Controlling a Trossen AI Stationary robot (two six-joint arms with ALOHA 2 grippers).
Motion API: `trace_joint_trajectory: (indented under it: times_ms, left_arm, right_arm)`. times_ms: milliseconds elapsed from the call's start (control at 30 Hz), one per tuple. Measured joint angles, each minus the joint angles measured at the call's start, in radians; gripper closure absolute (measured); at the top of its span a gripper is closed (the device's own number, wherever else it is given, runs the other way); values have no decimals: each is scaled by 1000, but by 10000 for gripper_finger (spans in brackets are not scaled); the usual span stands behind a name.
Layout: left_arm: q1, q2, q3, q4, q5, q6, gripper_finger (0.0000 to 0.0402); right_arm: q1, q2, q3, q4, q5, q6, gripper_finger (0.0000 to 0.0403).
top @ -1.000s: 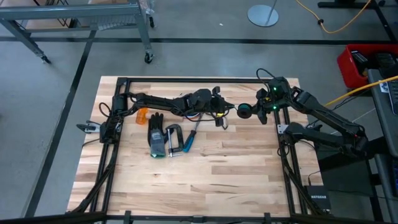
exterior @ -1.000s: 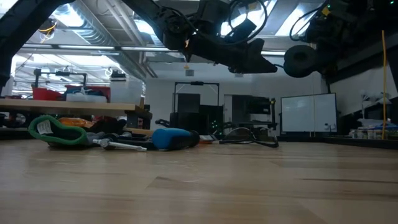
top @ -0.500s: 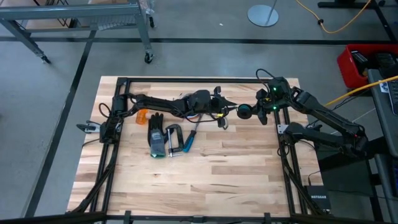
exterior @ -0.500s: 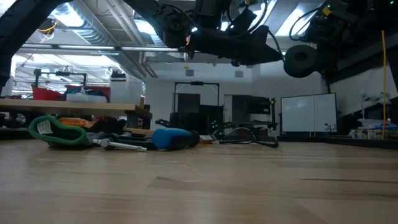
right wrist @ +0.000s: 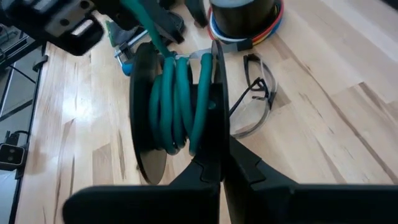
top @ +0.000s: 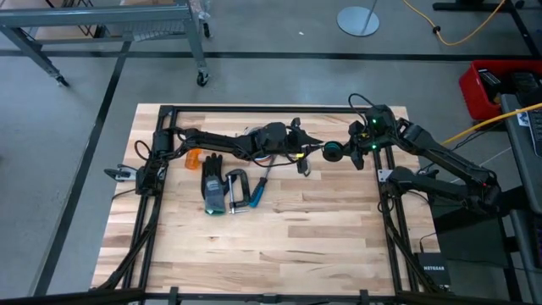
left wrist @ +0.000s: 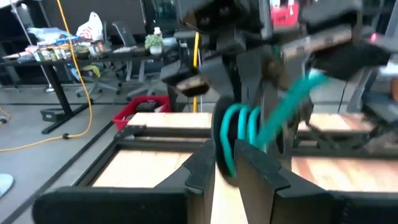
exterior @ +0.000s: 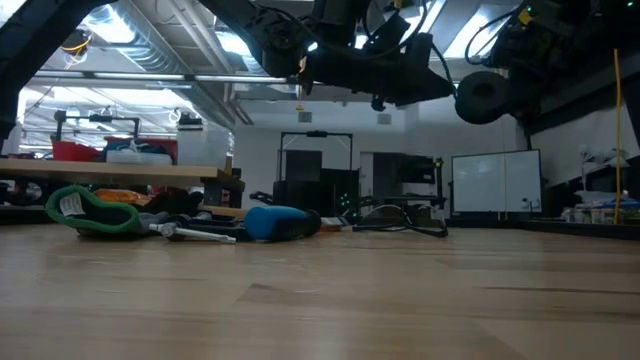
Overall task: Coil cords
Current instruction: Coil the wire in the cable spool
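Note:
A thin teal cord [right wrist: 177, 106] is wound in several turns on a black spool [right wrist: 144, 124] that is held high above the table's far middle [top: 333, 152]. My right gripper [right wrist: 221, 171] is shut on the spool, coming from the table's right [top: 345, 150]. My left gripper [top: 306, 154] stands right beside the spool on its left and is part open, free of the cord's loose strand [left wrist: 292, 99]. In the low view the left gripper [exterior: 432, 75] and the spool [exterior: 484, 96] hang well above the wood. Black cords run along the arms. My left gripper has nothing between its two fingers, close to the spool. The fingers come level from the table's left. The strand runs loose from the spool, free of the fingers, clear of the table. My right gripper pinches the rim of one spool flange [right wrist: 215, 146] between its two fingers, coming from the table's right. The spool is lifted clear, its axle lying level, with the wound cord beside the fingers.
Below the arms lie safety glasses [right wrist: 255, 93], a black roll ringed with coloured wire [right wrist: 245, 18], a blue-handled screwdriver [top: 258, 191], a clamp [top: 237, 188], a black glove [top: 212, 182] and an orange piece [top: 195, 155]. Bare wood [top: 279, 246] fills the near half.
My left gripper has moved a little toward the spool and its fingertips have risen, now part open and free of the cord. The spool and my right gripper have stayed where they were.

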Motion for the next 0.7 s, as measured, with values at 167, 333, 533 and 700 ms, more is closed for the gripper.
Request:
trace_joint_trajectory:
  times_ms: [167,333,533,700]
  left_arm:
    - [0,0,0,103,0,-107,347]
    - [0,0,0,137,-3,-135,347]
    - [23,0,0,150,-19,-55,347]
    - [48,-2,0,156,-24,-128,347]
  right_arm:
    - [0,12,0,66,31,37,401]
    - [0,47,0,128,53,46,401]
    - [-1,64,0,122,55,44,401]
    - [-1,64,0,124,71,44,401]
